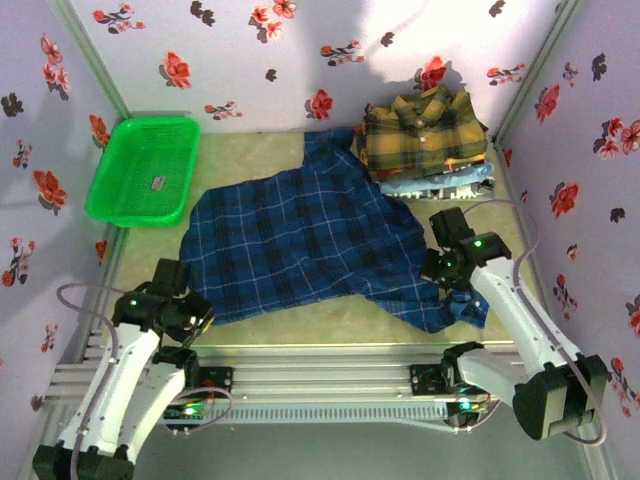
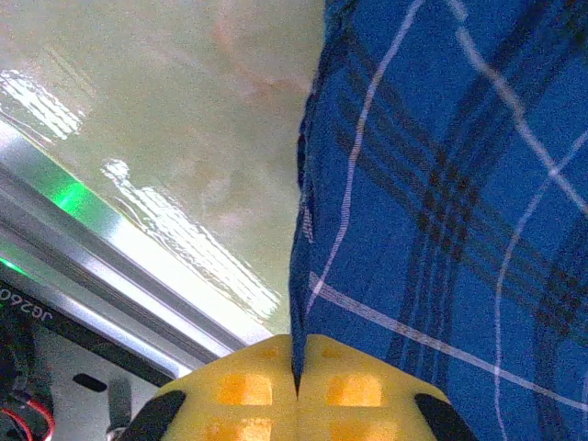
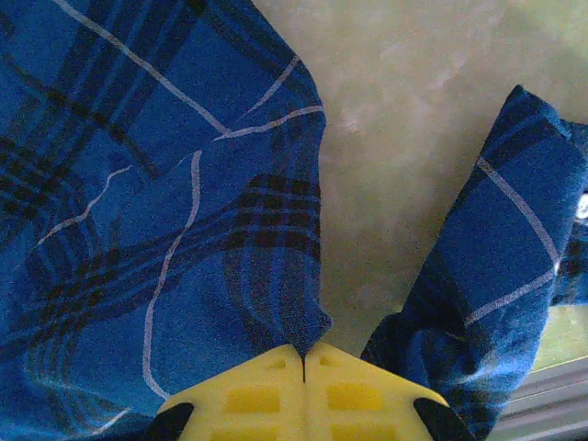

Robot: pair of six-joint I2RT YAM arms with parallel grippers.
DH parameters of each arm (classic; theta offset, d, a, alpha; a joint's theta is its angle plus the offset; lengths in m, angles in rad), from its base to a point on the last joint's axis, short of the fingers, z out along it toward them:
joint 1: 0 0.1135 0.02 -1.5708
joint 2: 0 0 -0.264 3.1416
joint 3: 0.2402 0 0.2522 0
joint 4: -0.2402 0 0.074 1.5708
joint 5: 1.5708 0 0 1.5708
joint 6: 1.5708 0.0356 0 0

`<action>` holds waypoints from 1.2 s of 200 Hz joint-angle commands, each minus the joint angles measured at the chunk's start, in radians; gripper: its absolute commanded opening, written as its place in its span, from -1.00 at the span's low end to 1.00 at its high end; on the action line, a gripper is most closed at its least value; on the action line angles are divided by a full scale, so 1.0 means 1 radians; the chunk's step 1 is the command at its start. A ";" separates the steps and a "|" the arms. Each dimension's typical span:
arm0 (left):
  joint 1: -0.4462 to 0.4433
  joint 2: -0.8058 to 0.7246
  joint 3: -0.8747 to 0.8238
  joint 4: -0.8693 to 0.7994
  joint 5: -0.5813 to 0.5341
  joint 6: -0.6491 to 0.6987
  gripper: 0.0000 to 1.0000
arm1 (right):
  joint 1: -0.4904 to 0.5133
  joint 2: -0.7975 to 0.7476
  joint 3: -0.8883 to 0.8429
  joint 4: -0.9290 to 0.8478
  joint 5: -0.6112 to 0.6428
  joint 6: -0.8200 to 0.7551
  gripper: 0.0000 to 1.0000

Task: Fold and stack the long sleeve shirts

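Left pincer (image 2: pixel 296 367) first: its yellow fingers are pressed together, and the edge of the dark blue plaid shirt (image 2: pixel 459 184) runs straight down into the seam between them. That is a clamp on the cloth's hem, low at the near left corner of the garment, just above the metal rail (image 2: pixel 110 276) at the table's front edge.

Over to the right pincer (image 3: pixel 303 354): same picture, fingers closed tight, with a fold of the blue plaid caught at the tips. To its right another flap of the same shirt, which looks like a sleeve, hangs loose with bare table (image 3: pixel 413 119) between the two pieces.

From above, the dark blue shirt lies spread wide across the middle of the table, wrinkled, with one part reaching toward the back wall and its near right end bunched up by the right arm. The two pincers hold it at opposite near corners, well apart.

At the back right corner sits a stack. The mustard-yellow plaid shirt (image 1: pixel 420 130) is folded on top with its collar showing, and the light blue shirts (image 1: pixel 455 180) are underneath, touching the far end of the blue plaid.

A green basket (image 1: pixel 145 170) rests at the back left, beside the spread shirt. The tabletop is pale, glossy and marbled. The walls (image 1: pixel 250 60) close in on three sides, pale lilac with red and dark flowers.
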 commanded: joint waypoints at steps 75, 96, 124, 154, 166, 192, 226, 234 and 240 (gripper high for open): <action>0.007 -0.048 0.192 -0.197 -0.082 -0.012 -1.00 | 0.019 0.164 0.303 -0.086 -0.056 -0.171 -1.00; 0.008 -0.056 0.243 -0.265 -0.124 -0.004 -1.00 | 0.056 0.211 0.318 -0.106 -0.038 -0.187 -1.00; 0.008 -0.063 0.279 -0.324 -0.196 -0.002 -1.00 | 0.067 0.219 0.317 -0.094 -0.005 -0.198 -1.00; 0.007 -0.032 0.253 -0.298 -0.204 0.016 -1.00 | 0.074 0.245 0.330 -0.042 -0.056 -0.226 -1.00; 0.009 -0.023 0.248 -0.293 -0.217 0.021 -1.00 | 0.085 0.272 0.347 -0.033 -0.057 -0.241 -1.00; 0.015 -0.014 0.218 -0.287 -0.224 0.026 -1.00 | 0.095 0.340 0.400 -0.022 -0.046 -0.275 -1.00; 0.028 -0.005 0.153 -0.240 -0.215 0.020 -1.00 | 0.101 0.437 0.491 -0.008 -0.026 -0.337 -1.00; 0.032 -0.001 0.143 -0.229 -0.216 0.021 -1.00 | 0.102 0.465 0.515 -0.010 -0.022 -0.352 -1.00; 0.036 0.002 0.137 -0.221 -0.215 0.024 -1.00 | 0.105 0.485 0.532 -0.009 -0.017 -0.362 -1.00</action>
